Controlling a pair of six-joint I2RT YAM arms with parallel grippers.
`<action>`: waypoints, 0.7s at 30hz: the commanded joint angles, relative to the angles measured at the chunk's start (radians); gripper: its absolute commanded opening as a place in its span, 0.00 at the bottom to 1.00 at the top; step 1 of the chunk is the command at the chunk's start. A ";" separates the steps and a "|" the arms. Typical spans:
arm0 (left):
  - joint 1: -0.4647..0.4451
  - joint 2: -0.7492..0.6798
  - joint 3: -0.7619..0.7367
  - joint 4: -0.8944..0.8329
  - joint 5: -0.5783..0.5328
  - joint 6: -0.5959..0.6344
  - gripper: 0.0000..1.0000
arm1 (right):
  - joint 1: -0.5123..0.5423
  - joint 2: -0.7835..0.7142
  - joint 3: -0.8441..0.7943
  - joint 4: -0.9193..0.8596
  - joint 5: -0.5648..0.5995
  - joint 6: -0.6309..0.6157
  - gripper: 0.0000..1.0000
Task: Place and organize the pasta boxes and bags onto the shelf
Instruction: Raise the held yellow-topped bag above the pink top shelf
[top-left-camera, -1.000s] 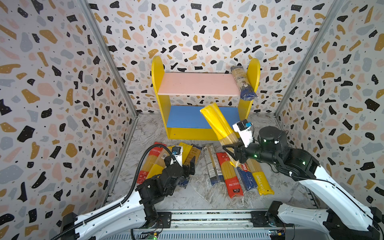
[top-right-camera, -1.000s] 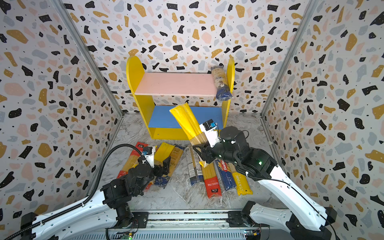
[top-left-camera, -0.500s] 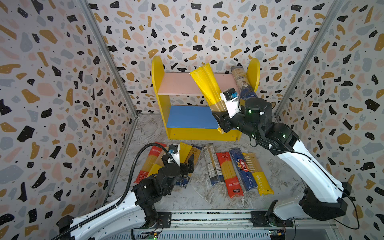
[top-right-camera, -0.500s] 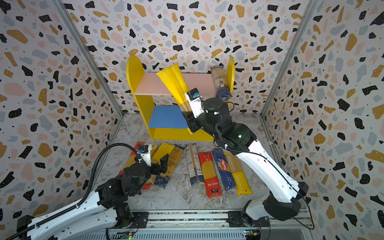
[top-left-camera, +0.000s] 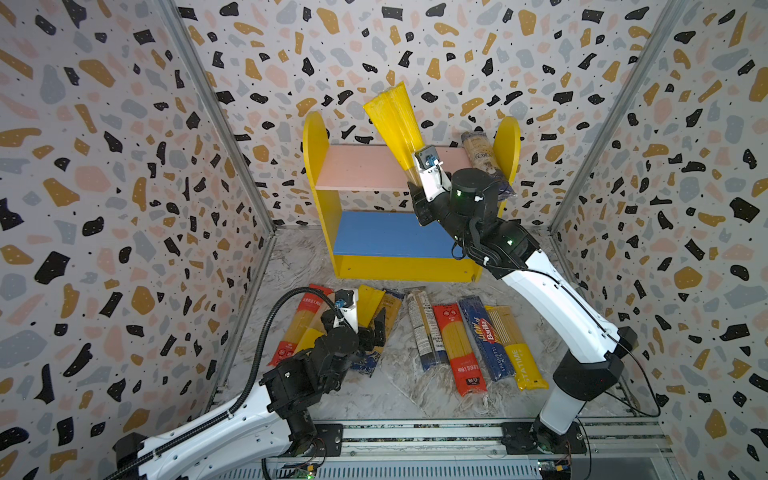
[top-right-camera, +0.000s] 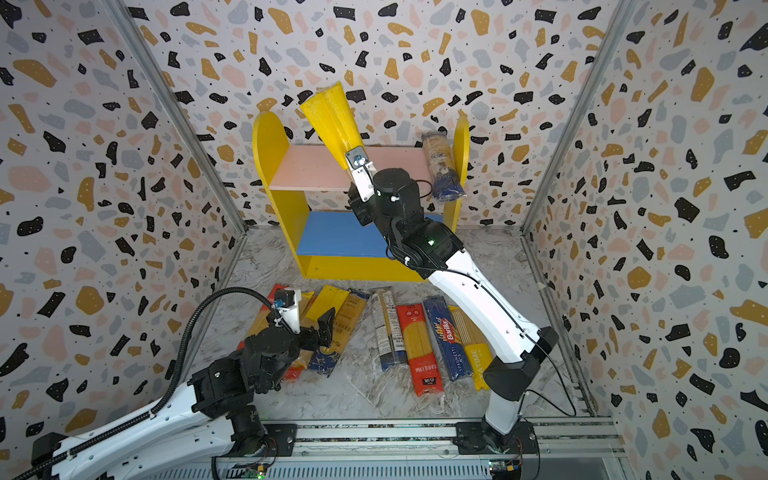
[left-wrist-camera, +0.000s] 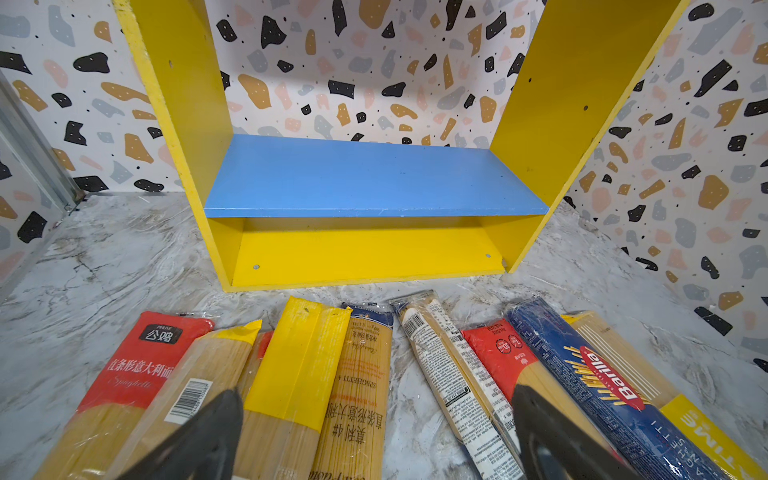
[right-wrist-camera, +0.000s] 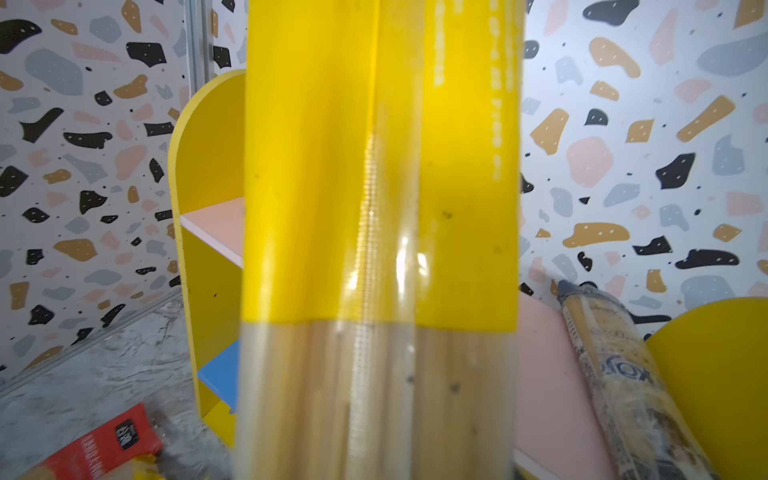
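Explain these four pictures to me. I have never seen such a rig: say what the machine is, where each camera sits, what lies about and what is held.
The machine is a left arm and a right arm, each ending in a two-fingered pincer. Two pictures come from a twin camera high above, showing everything. The other two come from small cameras on the wrists, looking along the fingers. Spaghetti packs lie in a row on the marbled table before a small shelf; one tan pack already sits on its pink upper board. The right pincer is closed on a yellow-ended pack, held aslant by that board. The left pincer hangs wide open over the row, holding nothing.
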 joint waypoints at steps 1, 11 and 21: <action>-0.007 -0.014 -0.001 0.044 -0.001 0.004 1.00 | -0.030 -0.008 0.161 0.234 0.068 -0.058 0.31; -0.007 -0.042 -0.024 0.050 -0.008 0.008 1.00 | -0.200 0.129 0.336 0.202 0.050 0.035 0.32; -0.006 -0.013 -0.025 0.078 -0.004 0.023 1.00 | -0.319 0.170 0.327 0.107 -0.055 0.179 0.33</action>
